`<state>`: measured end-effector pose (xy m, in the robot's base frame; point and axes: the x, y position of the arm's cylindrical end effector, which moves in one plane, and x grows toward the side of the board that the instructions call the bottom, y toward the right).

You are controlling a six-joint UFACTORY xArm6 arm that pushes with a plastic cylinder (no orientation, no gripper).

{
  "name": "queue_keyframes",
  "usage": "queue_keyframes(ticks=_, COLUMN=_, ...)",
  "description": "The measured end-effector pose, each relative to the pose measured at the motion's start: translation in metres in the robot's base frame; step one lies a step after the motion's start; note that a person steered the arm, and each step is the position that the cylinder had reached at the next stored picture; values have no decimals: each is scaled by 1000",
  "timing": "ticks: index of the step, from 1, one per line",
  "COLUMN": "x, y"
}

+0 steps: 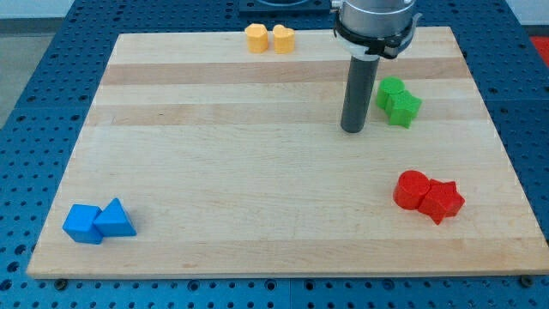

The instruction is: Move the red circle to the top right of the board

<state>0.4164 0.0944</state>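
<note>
Notably, you have no pincer to read: my tip [352, 130] touches nothing, left of green blocks [397, 100], above red circle [411, 189].

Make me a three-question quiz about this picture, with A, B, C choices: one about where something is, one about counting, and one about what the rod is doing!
1. Where are the blue blocks?
A. the view's bottom left
B. the view's top right
C. the board's middle

2. How many green blocks are there?
A. one
B. two
C. four

3. Is my tip touching the red circle?
A. yes, pressing on it
B. no, it is apart from it, up nearer the green blocks
C. it is hidden

Answers:
1 A: the blue cube and blue triangle sit by the board's bottom-left corner.
2 B: a green star and another green block stand together.
3 B: my tip rests just left of the green pair, with bare wood between it and the red circle, which touches the red star.
</note>
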Motion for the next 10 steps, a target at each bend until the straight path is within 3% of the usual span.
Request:
queue_keyframes(ticks=7, x=0, y=-2)
queue_keyframes(ticks=10, x=66, y=41)
